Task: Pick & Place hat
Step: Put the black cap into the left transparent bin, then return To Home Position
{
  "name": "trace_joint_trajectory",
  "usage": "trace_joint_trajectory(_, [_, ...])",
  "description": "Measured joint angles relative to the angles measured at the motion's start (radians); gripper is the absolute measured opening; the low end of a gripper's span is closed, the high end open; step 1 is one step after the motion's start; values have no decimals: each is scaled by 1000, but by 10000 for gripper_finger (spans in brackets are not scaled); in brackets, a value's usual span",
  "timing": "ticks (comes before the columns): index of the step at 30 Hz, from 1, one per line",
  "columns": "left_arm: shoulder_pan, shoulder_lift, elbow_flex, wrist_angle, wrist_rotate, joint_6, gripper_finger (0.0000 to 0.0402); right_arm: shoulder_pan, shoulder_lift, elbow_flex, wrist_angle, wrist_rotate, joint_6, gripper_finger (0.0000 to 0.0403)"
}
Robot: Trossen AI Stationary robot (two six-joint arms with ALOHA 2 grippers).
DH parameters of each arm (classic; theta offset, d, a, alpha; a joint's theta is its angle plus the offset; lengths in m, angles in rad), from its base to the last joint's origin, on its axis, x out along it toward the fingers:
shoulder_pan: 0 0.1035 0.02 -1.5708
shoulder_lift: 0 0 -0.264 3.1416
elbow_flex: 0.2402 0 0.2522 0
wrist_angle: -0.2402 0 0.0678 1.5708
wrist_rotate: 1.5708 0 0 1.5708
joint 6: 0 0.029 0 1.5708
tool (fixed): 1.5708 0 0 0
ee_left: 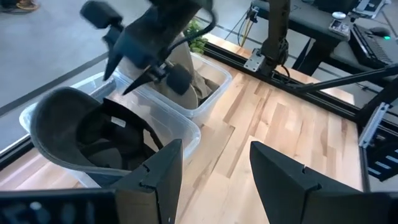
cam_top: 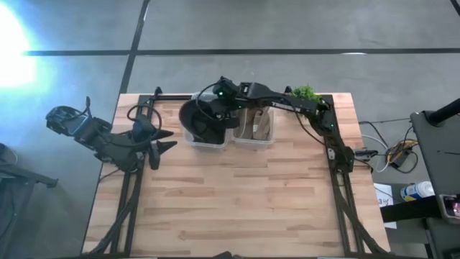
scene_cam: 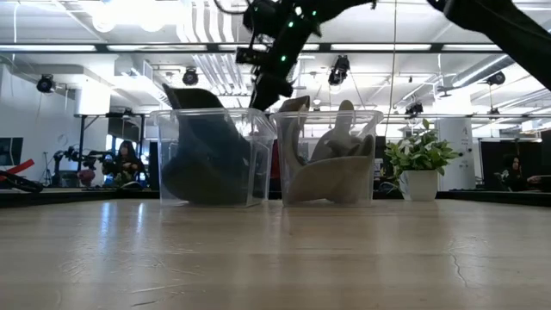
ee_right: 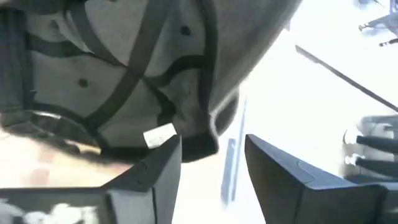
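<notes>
Right claw point(cam_top: 215, 114) spread above dark hat point(cam_top: 200, 122), beige-hat bin point(cam_top: 254, 128) alongside.

Two bins point(cam_top: 203, 141) point(cam_top: 255, 137) are set side by side at the worktop point(cam_top: 237, 208) rear; a hat point(cam_top: 200, 122) is held in the left one, a plant point(cam_top: 305, 93) behind

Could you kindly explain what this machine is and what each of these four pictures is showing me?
This is a robot with two dark arms at a wooden table, each ending in a two-finger gripper. One picture looks down from above, one looks level across the tabletop, and two come from cameras on the wrists. At the table's far edge stand two clear bins: one holds a dark hat, the other holds tan hats, with a small potted plant nearby. The right gripper hovers open just above the dark hat, holding nothing. The left gripper waits open at the table's left side.
</notes>
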Motion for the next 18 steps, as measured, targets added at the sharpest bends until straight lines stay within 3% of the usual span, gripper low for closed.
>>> trace_joint_trajectory(6, [0,21,-2,-18,-40,1,181,0,-110,0,-102,-7,164,191])
trace_joint_trajectory(12, [14,44,-52,3,-73,6,181,13,-276,-27,-162,-143,393,187])
trace_joint_trajectory(18, [46,17,-109,137,37,131,181,39,-479,-139,-155,-205,569,187])
